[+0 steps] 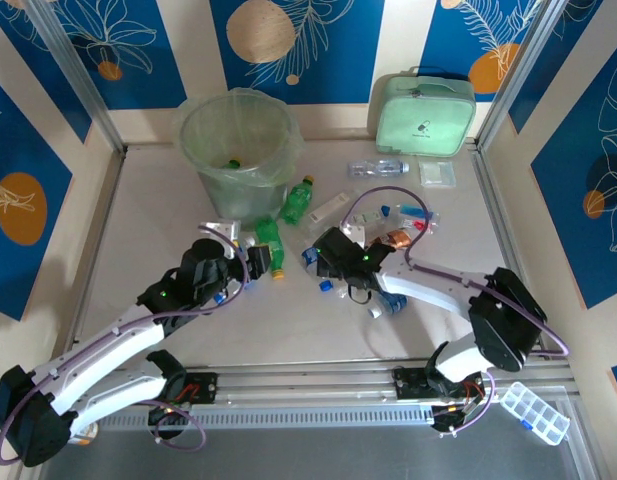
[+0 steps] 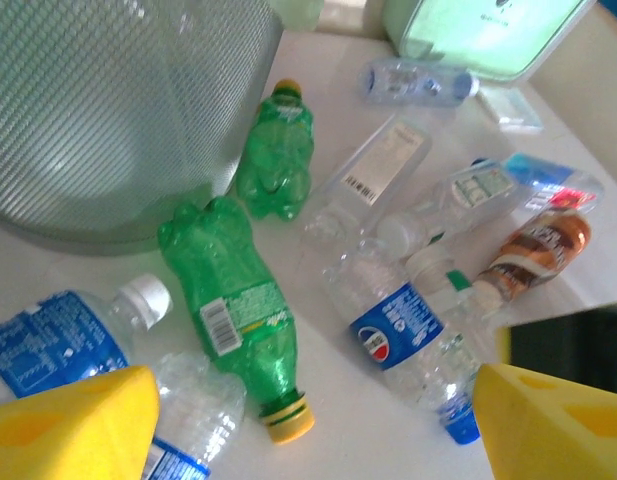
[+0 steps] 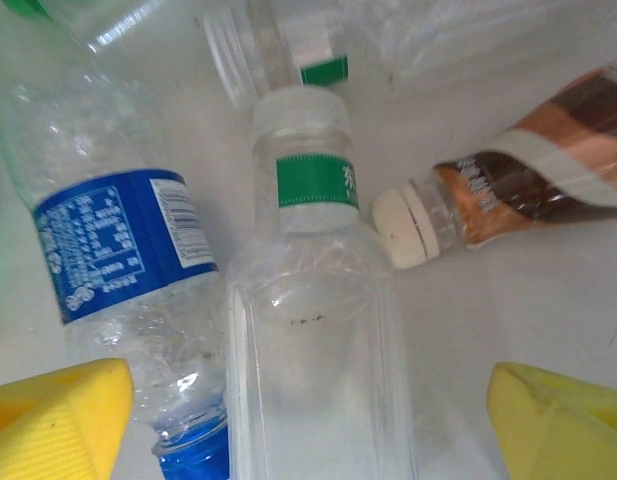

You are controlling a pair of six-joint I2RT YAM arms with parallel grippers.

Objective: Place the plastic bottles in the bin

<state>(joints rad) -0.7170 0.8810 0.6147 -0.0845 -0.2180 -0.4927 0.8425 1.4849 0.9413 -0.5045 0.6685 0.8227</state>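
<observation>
Lying flat, green bottle (image 2: 238, 300), yellow cap (image 2: 288, 417) pointing away from bin (image 2: 108, 100)

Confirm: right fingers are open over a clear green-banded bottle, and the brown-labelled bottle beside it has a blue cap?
Not quite: in the right wrist view the brown-labelled bottle has a white cap, not blue. The right fingers are open over the clear green-banded bottle.
</observation>
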